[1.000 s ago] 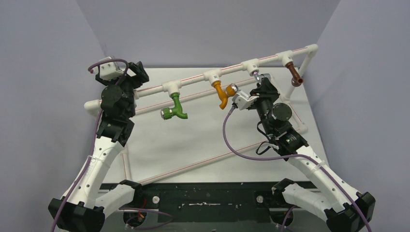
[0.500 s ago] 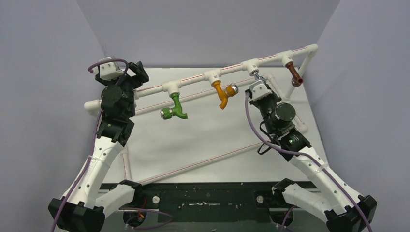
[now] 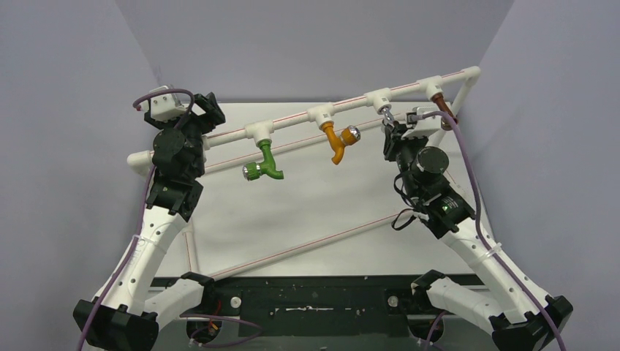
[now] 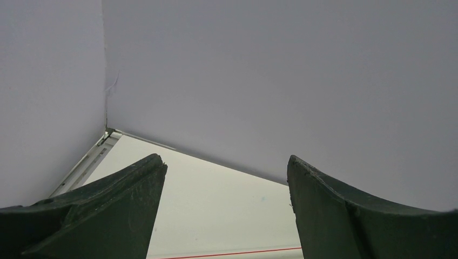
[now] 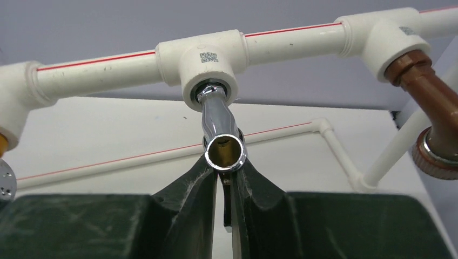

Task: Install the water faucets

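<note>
Chrome faucet (image 5: 219, 121) is hanging from the third tee fitting (image 5: 208, 59) along the white pipe rail (image 5: 92, 67). Its upper end is sitting in the socket and its brass-lined mouth is facing our right wrist camera. We are clenching the right jaws on it from below, almost fully closed, with their tips pressing just under that mouth. Which thin part they are pinching we cannot tell. The left jaws are standing released and wide apart, grasping nothing, up by the rail's left end and pointing at the back wall (image 4: 270, 81).

We are judging the screwing-in step to be in hand. The green faucet (image 3: 267, 162), orange faucet (image 3: 335, 142) and brown faucet (image 5: 426, 102) are already hanging from their own tees, so this one looks like the last. The next move is calling for a wrist turn about the socket's axis, with light upward pressure so the thread does not slip out.

Room is tight on the right: the brown faucet is hanging just beside our right wrist, and the purple cable (image 3: 468, 175) is looping past it. The orange faucet's silver knob is sitting near on the left. Below, the bench (image 3: 307, 212) is giving us open room for dropping away.
</note>
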Robot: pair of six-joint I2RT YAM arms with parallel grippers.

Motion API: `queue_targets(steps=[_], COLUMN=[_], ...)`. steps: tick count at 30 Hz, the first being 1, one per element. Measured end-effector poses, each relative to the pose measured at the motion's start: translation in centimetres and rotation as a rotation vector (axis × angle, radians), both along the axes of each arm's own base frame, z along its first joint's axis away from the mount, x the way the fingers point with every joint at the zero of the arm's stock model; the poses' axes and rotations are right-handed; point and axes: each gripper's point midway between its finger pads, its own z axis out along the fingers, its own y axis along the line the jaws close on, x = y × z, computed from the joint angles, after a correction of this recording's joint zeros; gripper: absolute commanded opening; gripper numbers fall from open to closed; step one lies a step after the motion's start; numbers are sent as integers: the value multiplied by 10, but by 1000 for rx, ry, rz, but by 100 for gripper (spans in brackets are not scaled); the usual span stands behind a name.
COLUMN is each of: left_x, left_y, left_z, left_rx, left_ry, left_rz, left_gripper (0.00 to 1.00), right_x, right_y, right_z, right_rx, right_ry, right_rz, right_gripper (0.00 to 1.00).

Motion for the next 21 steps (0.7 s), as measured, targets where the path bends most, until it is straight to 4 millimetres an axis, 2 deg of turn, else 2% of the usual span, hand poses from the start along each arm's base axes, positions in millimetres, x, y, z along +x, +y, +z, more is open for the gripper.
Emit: queue_targets(steps=[18, 21], left_x=[0, 0], left_y=[1, 1], left_z=[1, 1], left_rx=[0, 0], left_ry=[-5, -5], left_rz=[8, 4], left_gripper=[80, 80], right_x=[2, 1], right_y=[15, 28], right_z=[9, 18], right_rx=[650, 769], right_ry=[100, 105], right_rz=[21, 88], right_gripper=[0, 0])
